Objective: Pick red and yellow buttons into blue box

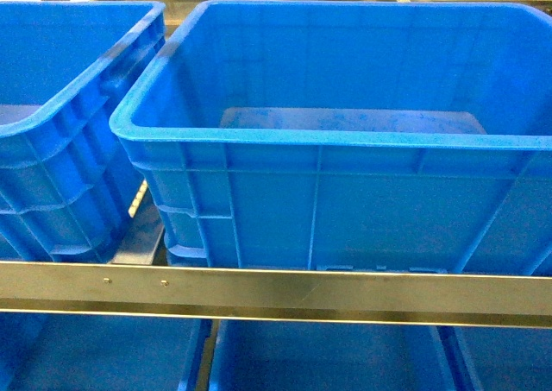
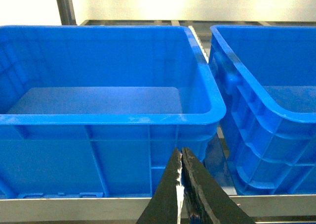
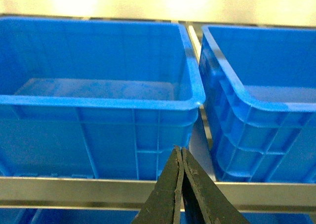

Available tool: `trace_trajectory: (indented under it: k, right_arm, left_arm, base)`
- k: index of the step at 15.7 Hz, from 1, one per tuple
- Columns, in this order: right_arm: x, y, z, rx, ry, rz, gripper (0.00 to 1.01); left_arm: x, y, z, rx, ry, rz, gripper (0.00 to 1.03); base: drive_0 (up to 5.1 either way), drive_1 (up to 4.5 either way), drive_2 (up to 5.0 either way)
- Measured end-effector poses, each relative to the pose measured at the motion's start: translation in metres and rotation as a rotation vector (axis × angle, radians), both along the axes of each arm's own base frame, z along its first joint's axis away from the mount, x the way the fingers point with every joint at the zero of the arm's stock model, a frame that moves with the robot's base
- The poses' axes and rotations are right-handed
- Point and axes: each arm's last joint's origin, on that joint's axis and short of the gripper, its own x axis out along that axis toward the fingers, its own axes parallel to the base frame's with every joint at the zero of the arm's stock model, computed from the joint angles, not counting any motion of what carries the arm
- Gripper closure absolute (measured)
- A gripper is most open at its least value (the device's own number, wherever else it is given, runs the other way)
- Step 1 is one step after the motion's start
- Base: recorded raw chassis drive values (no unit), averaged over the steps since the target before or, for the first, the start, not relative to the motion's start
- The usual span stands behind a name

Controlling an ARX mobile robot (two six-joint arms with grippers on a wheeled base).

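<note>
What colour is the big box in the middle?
Bright blue all over, with a scuffed paler floor. The big box shows best in the head view.

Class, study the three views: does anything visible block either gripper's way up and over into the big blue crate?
Only the blue box's own front wall and rim. Both the left gripper and right gripper sit shut below rim height, in front of the crates.
</note>
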Motion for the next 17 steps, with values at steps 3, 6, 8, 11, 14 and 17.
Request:
trace_trajectory:
  k: [3,6,8,11,14,17]
  right_arm:
    - [-0.003,0.000,-0.002,0.000,0.003,0.000,0.99]
    - [-0.004,0.000,-0.002,0.000,0.005,0.000,0.99]
    - [-0.014,0.000,-0.008,0.000,0.051,0.001,0.99]
    - [-0.016,0.000,-0.005,0.000,0.013,-0.001,0.99]
    - [-0.016,0.000,-0.005,0.000,0.013,-0.001,0.99]
    - [-0.016,0.000,-0.005,0.000,0.014,0.000,0.99]
  left_arm:
    - [-0.004,0.000,-0.006,0.000,-0.008,0.000,1.01]
    - [-0.006,0.000,-0.006,0.000,-0.010,0.000,1.01]
    - [-0.011,0.000,-0.005,0.000,-0.020,0.000,1.01]
    - [-0.016,0.000,-0.005,0.000,-0.020,0.000,1.01]
    - [-0.019,0.000,-0.005,0.000,-0.019,0.000,1.01]
    - [-0.030,0.000,-0.010,0.003,0.003,0.001,1.01]
  base:
    - [0.0,0.00,0.0]
    - [0.0,0.00,0.0]
    - [0.0,0.00,0.0]
    - [0.0,0.00,0.0]
    - [0.0,0.00,0.0]
    - [0.0,0.00,0.0]
